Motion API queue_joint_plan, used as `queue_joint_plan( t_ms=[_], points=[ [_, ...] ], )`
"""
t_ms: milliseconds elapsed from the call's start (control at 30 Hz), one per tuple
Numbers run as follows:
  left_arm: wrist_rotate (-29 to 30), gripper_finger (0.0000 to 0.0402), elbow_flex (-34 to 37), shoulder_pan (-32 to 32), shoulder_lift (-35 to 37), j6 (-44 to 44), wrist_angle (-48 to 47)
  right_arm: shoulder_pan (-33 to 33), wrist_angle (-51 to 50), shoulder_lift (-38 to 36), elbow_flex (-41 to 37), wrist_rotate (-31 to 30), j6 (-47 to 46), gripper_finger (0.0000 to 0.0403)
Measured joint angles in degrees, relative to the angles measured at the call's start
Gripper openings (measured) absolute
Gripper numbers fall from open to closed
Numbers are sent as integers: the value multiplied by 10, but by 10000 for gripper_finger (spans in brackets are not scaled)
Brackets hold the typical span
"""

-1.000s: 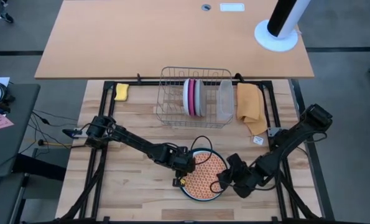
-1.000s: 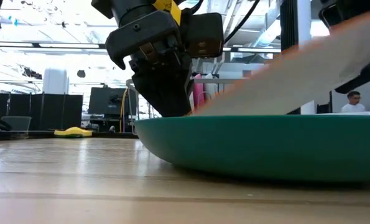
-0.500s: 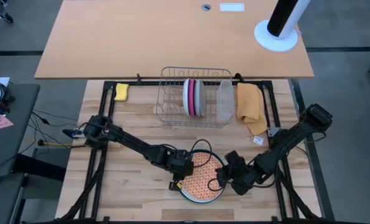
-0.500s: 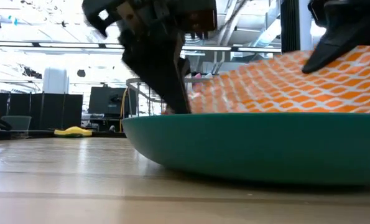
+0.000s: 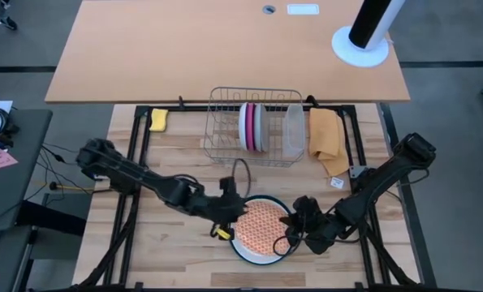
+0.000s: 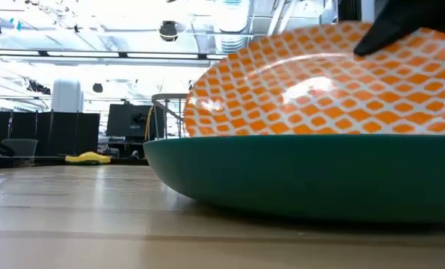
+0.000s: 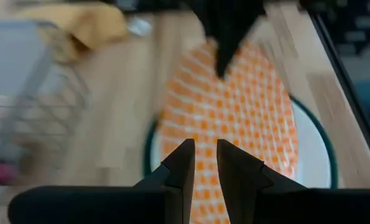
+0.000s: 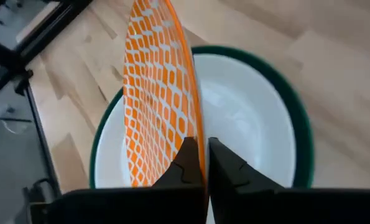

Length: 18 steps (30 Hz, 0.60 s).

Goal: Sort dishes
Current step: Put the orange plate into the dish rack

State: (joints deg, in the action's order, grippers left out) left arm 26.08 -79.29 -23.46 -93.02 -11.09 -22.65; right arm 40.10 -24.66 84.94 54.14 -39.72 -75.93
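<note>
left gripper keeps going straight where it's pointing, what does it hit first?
Most likely the orange-patterned plate, tilted up directly ahead of the left gripper. The right gripper holds that plate's far rim. Depth of the gap is unclear.

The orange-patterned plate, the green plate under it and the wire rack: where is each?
orange-patterned plate (image 8: pixel 157 93): right wrist view, its patterned face, tilted up on edge.
green plate (image 6: pixel 297 175): low view, its outer wall.
wire rack (image 5: pixel 225 122): high view, its empty left part.

Right gripper (image 8: pixel 204 163) fingers pinched; left gripper (image 7: pixel 201 163) nearly closed, empty.
</note>
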Motion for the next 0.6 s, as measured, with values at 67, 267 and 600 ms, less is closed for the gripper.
queue_joint_plan(
  t_ms=[67,267,600],
  points=[
    [31,62,0,-9,15,-15,2,0,-20,-2,15,-7,29,2],
    [107,62,0,-40,42,-40,-3,0,-95,-3,73,-34,82,1],
    [186,62,-1,-67,67,-41,-8,-2,-209,-5,179,-43,186,0]
  ],
)
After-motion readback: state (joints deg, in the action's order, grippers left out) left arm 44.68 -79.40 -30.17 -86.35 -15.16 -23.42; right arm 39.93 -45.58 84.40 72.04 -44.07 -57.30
